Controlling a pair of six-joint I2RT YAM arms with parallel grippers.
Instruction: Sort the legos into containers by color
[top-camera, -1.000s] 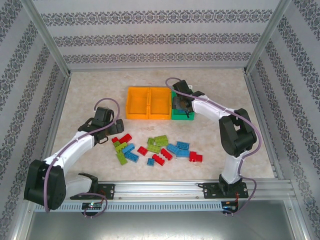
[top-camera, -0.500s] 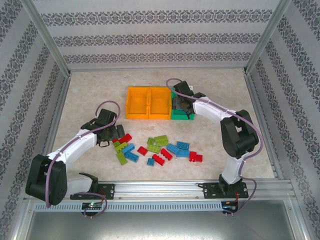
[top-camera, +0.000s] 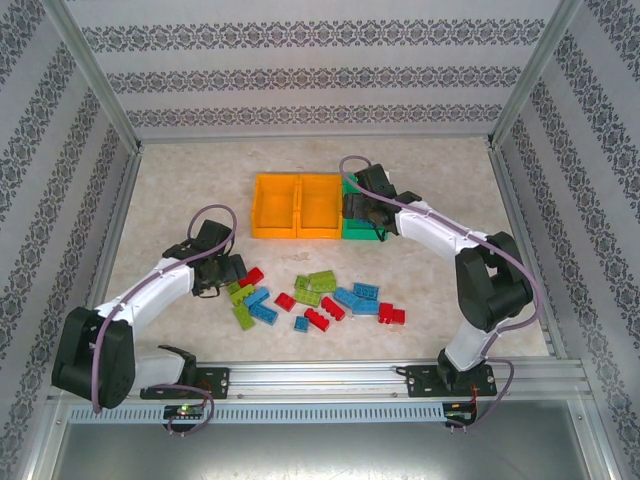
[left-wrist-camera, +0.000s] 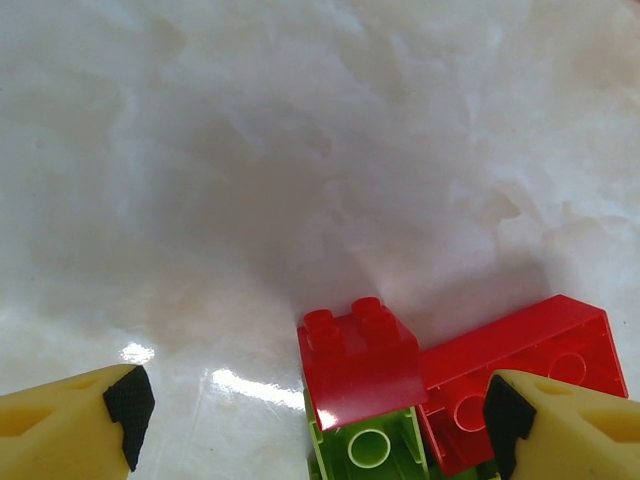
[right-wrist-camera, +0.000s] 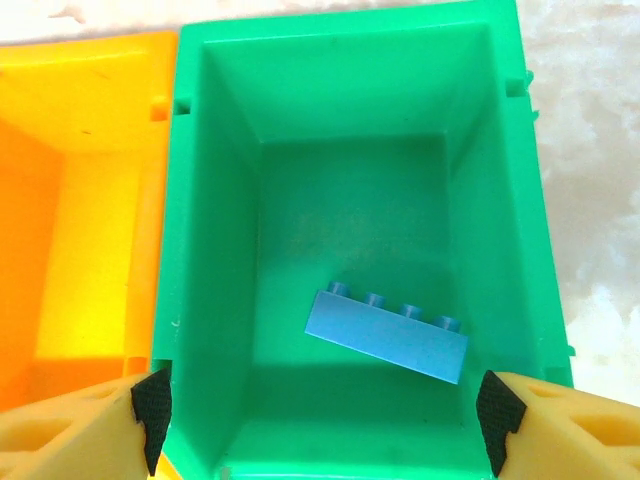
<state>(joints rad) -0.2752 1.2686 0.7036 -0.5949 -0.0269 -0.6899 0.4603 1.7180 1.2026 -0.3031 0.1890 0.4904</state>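
Marbled tabletop (top-camera: 200, 190), green bin (right-wrist-camera: 205, 250), blue lego (right-wrist-camera: 388, 337) diagonal (apparently side-down)

table (top-camera: 180, 190): pale, marbled | walls (top-camera: 320, 80): patterned bands | near-edge rail (top-camera: 330, 377): probably aluminium

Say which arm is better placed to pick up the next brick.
Left. Its open jaws frame a red brick at the pile's edge. The right arm's open jaws hang over the green bin, which holds a blue brick, away from the pile.
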